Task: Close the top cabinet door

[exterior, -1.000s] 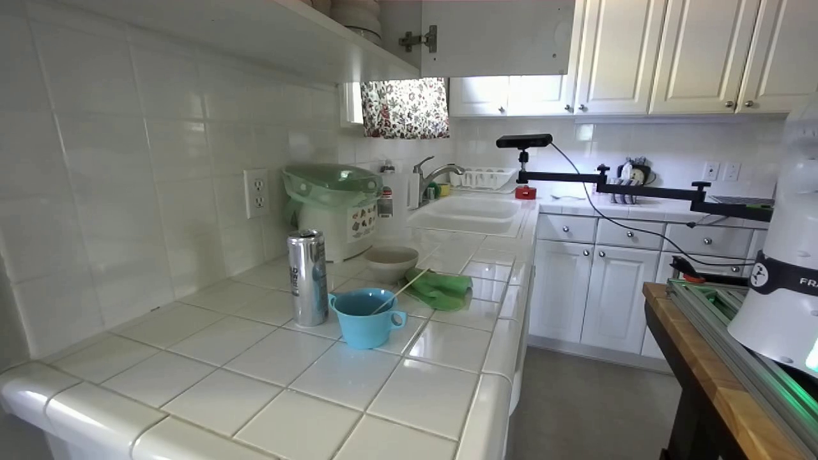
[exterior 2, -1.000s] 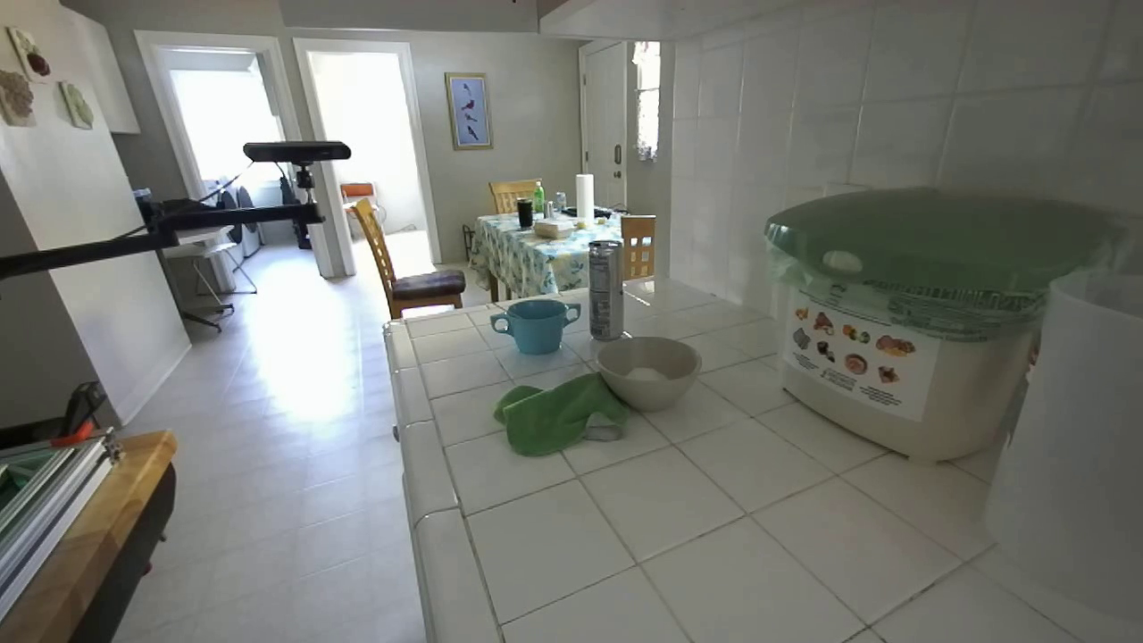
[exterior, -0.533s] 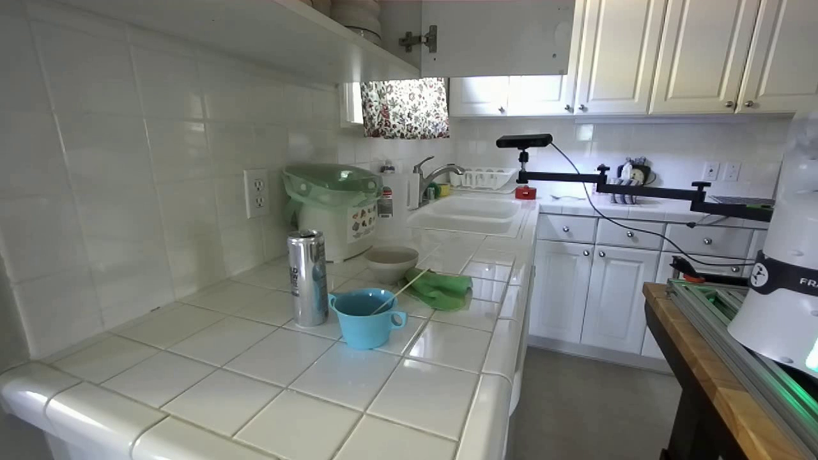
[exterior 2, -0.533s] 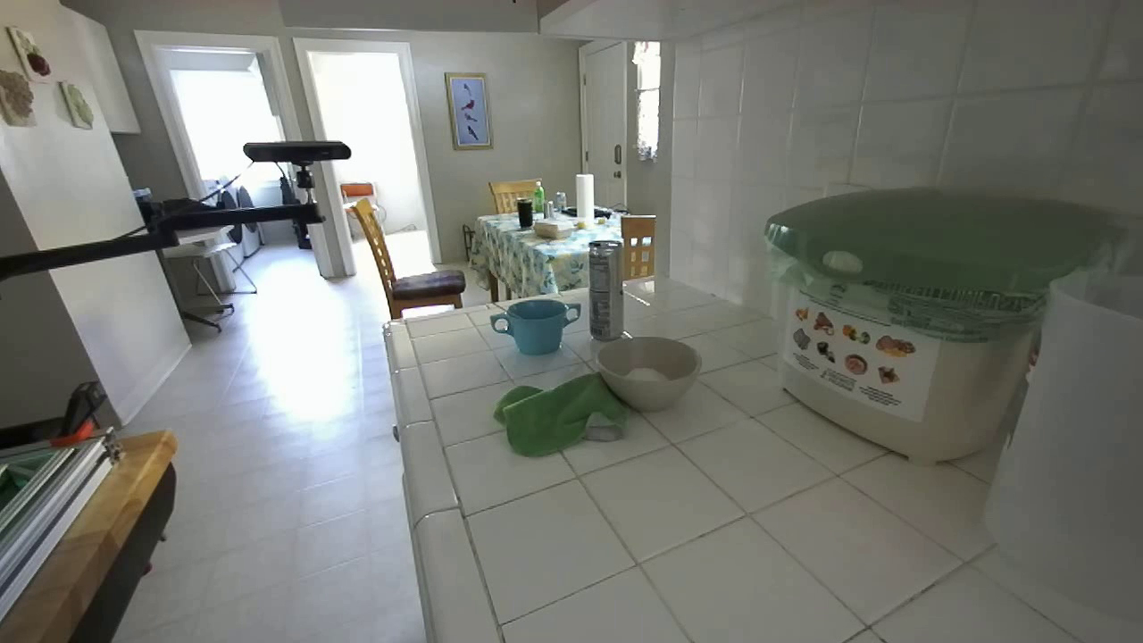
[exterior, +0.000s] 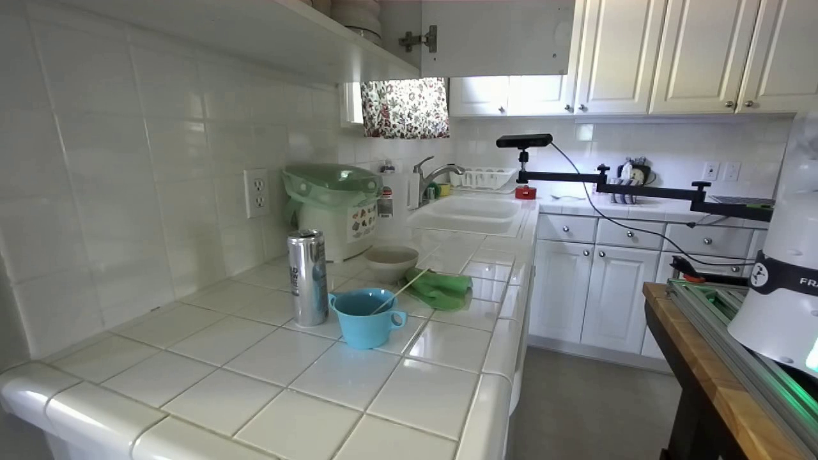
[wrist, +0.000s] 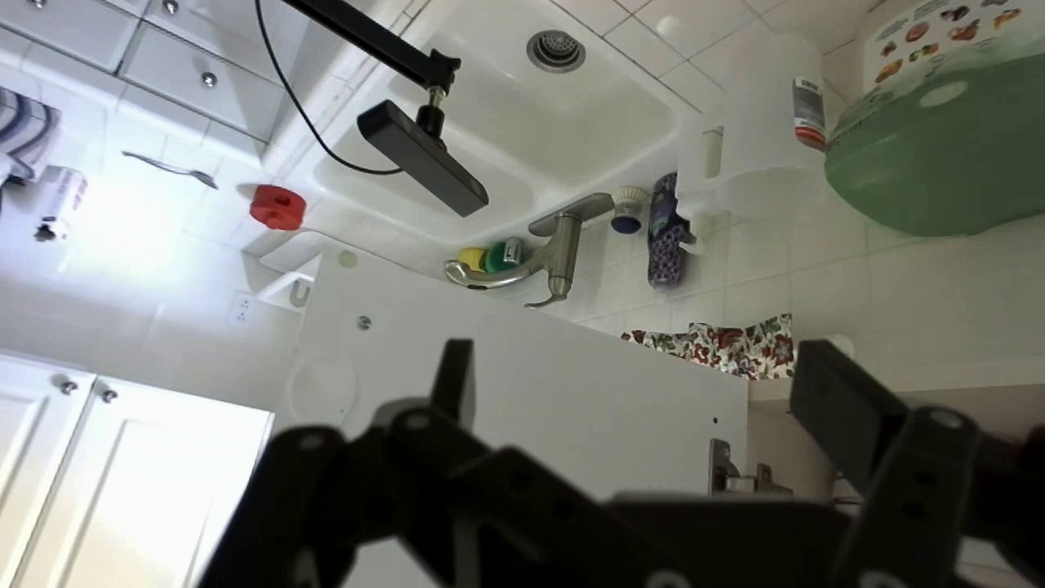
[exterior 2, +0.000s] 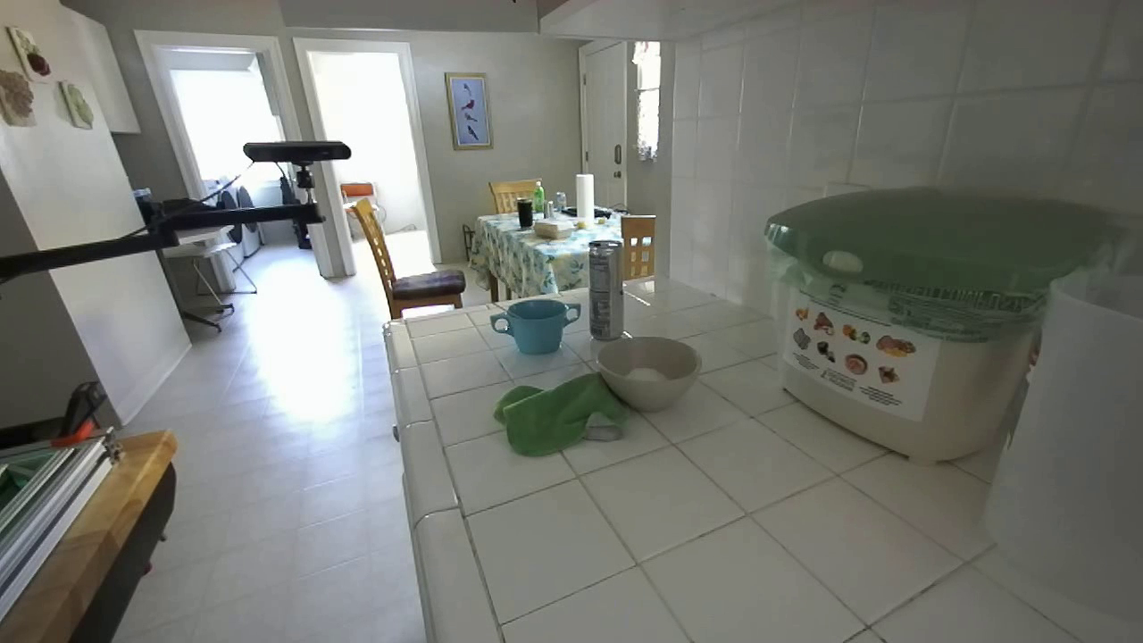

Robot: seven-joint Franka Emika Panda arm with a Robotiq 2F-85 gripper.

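The top cabinet door point(exterior: 498, 38) stands open at the top of an exterior view. Its plain inner panel looks grey, and a metal hinge point(exterior: 418, 39) joins it to the cabinet. In the wrist view, which stands upside down, the same door point(wrist: 539, 384) fills the middle behind the fingers. Its hinge point(wrist: 727, 469) shows near the right finger. My gripper point(wrist: 637, 359) is open with nothing between its fingers. It faces the door's inner side; I cannot tell the distance. The gripper is out of view in both exterior views, where only the arm's base point(exterior: 783, 255) shows.
Under the cabinet point(exterior: 255, 32), the tiled counter point(exterior: 307, 396) bears a silver can point(exterior: 308, 278), a blue cup point(exterior: 363, 322), a bowl point(exterior 2: 649, 371), a green cloth point(exterior 2: 558, 420) and a green-lidded bin point(exterior 2: 875, 357). A camera on a black boom point(wrist: 424, 155) reaches over the sink point(wrist: 531, 114).
The upper part of the white arm at the right edge has shifted slightly to the right. The door and the counter objects have not visibly moved.
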